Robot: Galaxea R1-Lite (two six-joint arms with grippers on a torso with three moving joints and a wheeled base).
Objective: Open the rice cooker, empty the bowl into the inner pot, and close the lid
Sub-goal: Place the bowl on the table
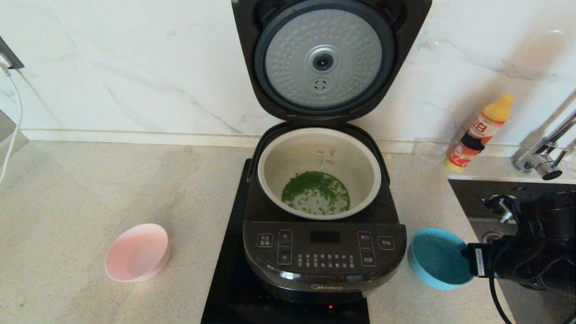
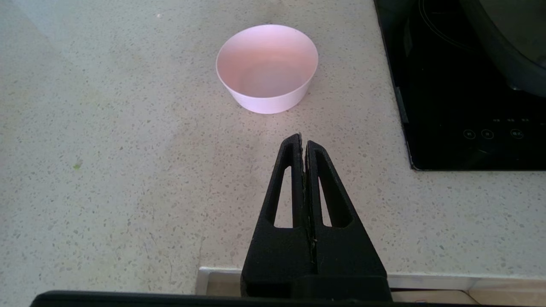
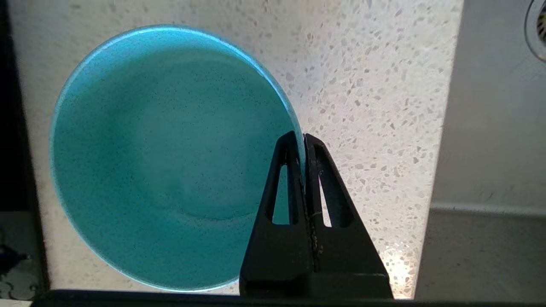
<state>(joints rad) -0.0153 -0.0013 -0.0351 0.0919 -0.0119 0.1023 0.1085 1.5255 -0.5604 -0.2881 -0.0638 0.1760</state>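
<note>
The black rice cooker (image 1: 324, 263) stands mid-counter with its lid (image 1: 324, 58) swung up, showing the dimpled silver underside. The inner pot (image 1: 315, 148) holds a patch of small green bits (image 1: 316, 192) on its bottom. An empty blue bowl (image 1: 436, 258) sits upright right of the cooker. My right gripper (image 3: 302, 138) is shut on the blue bowl's (image 3: 166, 162) rim, one finger inside and one outside. My left gripper (image 2: 303, 138) is shut and empty, over the counter short of an empty pink bowl (image 2: 267, 64), which sits left of the cooker (image 1: 137, 252).
A black induction hob (image 1: 225, 279) lies under the cooker. A sink (image 1: 477, 198) and faucet (image 1: 542, 155) are at the right, with a yellow-capped bottle (image 1: 479, 132) and a clear cup (image 1: 429, 150) by the wall. A white cable (image 1: 13, 117) hangs far left.
</note>
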